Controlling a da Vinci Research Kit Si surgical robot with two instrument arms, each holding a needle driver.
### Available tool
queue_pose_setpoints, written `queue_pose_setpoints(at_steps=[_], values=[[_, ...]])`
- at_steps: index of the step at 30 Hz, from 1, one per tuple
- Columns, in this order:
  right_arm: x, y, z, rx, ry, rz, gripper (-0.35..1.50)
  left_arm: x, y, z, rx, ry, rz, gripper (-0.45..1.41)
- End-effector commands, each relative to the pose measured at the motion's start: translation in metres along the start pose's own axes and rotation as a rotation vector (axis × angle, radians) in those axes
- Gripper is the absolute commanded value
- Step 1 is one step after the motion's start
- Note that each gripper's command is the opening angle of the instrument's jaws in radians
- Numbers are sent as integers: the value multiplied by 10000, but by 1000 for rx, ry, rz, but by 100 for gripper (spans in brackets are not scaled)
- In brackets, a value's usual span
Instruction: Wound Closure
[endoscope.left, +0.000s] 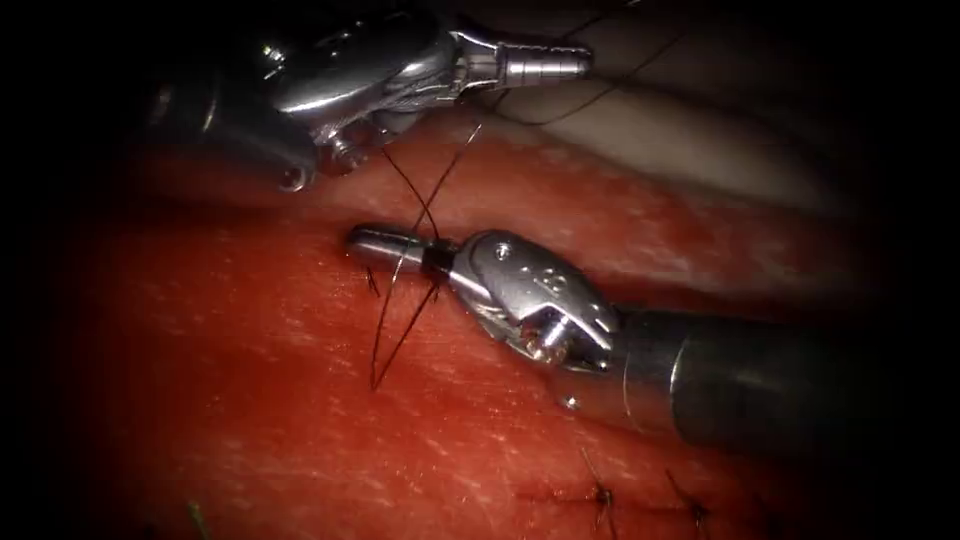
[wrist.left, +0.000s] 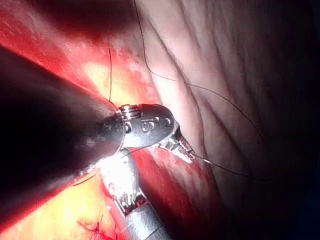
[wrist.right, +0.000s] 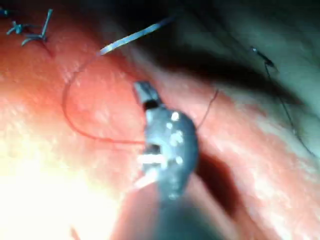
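Thread (endoscope.left: 400, 310) on red tissue (endoscope.left: 250, 400)

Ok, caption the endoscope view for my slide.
Thread wrapped around the shut right gripper, left gripper shut on thread above the tissue.

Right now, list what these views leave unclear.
- Needle: its whereabouts cannot be told; dark edges ring the endoscope view.
- Right tool: shut fingers wrapped by thread loops; any held end is too small.
- Left tool: shut on thread; its far run leaves the endoscope view's top edge.
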Motion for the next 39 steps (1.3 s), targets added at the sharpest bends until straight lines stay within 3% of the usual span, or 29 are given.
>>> queue_pose_setpoints(at_steps=[1, 8, 22, 30, 39], values=[[-4, -1, 15, 9, 6, -3, -35, -12, -8, 1, 6, 5, 7, -35], [-13, -11, 31, 36, 8, -23, -35, -40, -55, -18, 24, 6, 39, -35], [-19, -31, 60, 145, 51, -47, -35, -63, -91, -40, 44, 6, 61, -35], [3, -36, 54, 193, 154, -38, -35, -79, -99, -52, 38, -6, 76, -35], [9, -23, 31, 136, 261, -20, -35, -97, -96, -89, 42, 20, 93, -35]])
